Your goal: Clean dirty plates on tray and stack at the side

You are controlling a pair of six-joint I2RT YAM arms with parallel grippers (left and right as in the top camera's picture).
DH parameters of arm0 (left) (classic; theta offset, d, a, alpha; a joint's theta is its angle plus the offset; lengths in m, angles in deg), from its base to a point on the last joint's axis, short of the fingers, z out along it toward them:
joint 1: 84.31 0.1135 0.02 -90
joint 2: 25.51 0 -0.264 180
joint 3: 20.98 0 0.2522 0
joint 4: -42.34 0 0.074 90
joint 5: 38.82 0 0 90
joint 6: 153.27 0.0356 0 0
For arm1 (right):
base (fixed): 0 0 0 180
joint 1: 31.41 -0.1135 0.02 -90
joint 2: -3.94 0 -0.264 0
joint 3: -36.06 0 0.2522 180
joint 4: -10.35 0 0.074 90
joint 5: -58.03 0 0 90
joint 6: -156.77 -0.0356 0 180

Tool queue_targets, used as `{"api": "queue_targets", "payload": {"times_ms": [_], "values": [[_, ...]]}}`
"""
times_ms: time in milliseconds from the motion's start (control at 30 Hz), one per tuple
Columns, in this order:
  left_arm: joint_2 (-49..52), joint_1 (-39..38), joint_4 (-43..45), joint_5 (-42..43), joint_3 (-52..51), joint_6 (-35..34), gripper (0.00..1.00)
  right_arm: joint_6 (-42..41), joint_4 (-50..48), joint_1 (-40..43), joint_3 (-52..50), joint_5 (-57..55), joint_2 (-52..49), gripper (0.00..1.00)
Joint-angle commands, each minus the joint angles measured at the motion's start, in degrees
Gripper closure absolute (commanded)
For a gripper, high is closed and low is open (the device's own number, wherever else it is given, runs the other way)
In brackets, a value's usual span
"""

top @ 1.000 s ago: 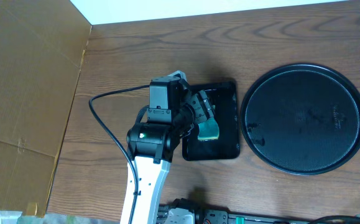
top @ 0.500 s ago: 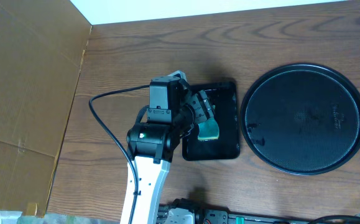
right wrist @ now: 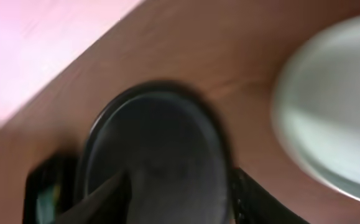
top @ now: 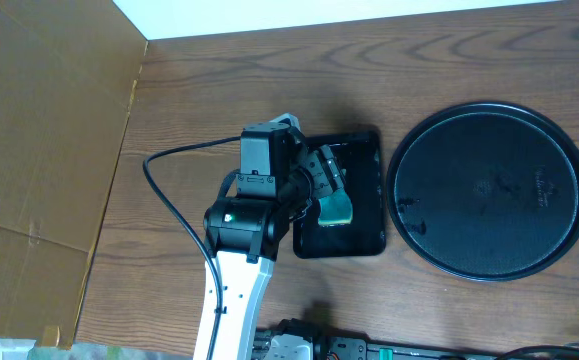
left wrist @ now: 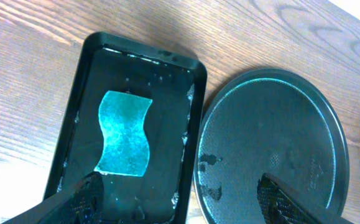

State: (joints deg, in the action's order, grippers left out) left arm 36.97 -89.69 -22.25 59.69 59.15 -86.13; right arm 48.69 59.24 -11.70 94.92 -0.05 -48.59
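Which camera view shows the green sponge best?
The left wrist view: the sponge lies whole and sharp in the rectangular tray. Overhead, the left arm covers part of it. The right wrist view is too blurred.

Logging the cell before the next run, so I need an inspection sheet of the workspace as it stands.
Surface: wooden table.
Job's things: round tray holds no plates and has droplets on it; one pale plate sits beside it on the table, blurred.
Clutter: green sponge lying in the rectangular tray.
Grippers: left gripper above the rectangular tray, jaws open; right gripper jaws apart, holding nothing.
Cables: black cable loops across the table.
Surroundings: cardboard sheet along one table edge.
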Motion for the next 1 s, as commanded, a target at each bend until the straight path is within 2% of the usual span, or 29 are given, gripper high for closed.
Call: {"api": "queue_targets", "payload": {"times_ms": [0,167,200,233,467,600,800,967], "values": [[0.07,0.24,-0.11,-0.13,1.27,0.11,0.20,5.29,0.04,-8.98,2.10,1.44,4.13,0.48],[0.07,0.24,-0.09,-0.13,1.27,0.11,0.20,6.58,0.33,-21.07,3.17,2.91,10.08,0.44],[0.07,0.24,-0.11,-0.13,1.27,0.11,0.20,6.58,0.61,-22.95,3.17,2.60,11.10,0.38],[0.07,0.24,-0.11,-0.13,1.27,0.09,0.20,6.58,0.76,-24.00,3.17,2.62,11.74,0.01],[0.07,0.24,-0.11,-0.13,1.27,0.11,0.20,6.62,1.62,-26.51,3.13,2.45,12.76,0.01],[0.07,0.24,-0.11,-0.13,1.27,0.11,0.20,7.54,6.51,-26.49,3.13,-1.75,12.81,0.01],[0.07,0.24,-0.09,-0.13,1.27,0.11,0.20,18.67,6.91,-26.45,3.26,-2.80,14.36,0.01],[0.07,0.24,-0.11,-0.13,1.27,0.09,0.20,19.93,6.97,-26.01,2.82,-12.66,18.49,0.01]]}}
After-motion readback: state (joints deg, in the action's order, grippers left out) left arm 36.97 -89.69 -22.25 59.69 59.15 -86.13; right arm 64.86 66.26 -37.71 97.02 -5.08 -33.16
